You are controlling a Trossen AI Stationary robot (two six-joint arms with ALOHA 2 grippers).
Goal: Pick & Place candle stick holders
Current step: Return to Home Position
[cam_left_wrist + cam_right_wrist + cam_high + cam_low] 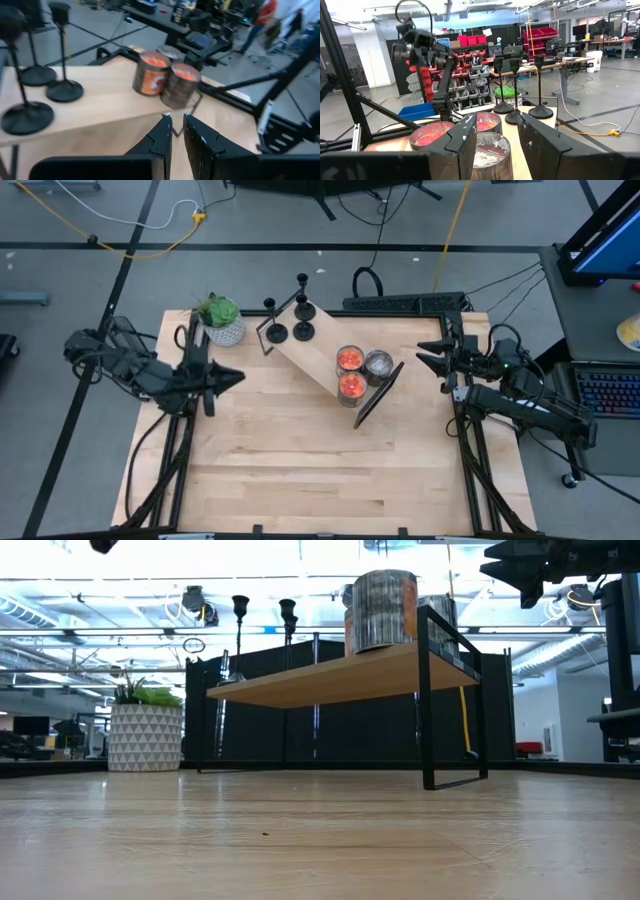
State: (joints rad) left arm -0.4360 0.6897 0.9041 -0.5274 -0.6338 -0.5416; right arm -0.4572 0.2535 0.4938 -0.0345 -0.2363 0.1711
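**Surface and room.** The worktop (320, 470) is a pale wood slab. It stands on a grey floor (80, 290) crossed by dark lines and loose cables. The low view looks into a large open hall with bright ceiling lights.

**Items, left to right (high view).**
- Left end effector (238, 377): one, at the 9 o'clock side of the worktop, pointing toward 3 o'clock. Its fingers (162, 142) are drawn almost together with only a thin slit between them, and they grip nothing.
- Potted plant (222, 320): one, in a white patterned pot at 11 o'clock.
- Candle stick holders (276, 333): three, matte black and upright. They are grouped on the 11 o'clock end of the shelf (318, 358).
- Shelf: one wood plank on a black frame, set at an angle from 11 o'clock to 4 o'clock, just above the worktop's centre.
- Jar candles (349, 358): three, clustered and touching on the 4 o'clock end of the shelf. Two have orange tops and one is grey.
- Right end effector (422, 353): one, at the 3 o'clock side, pointing toward 9 o'clock. Its fingers are partly open and empty.
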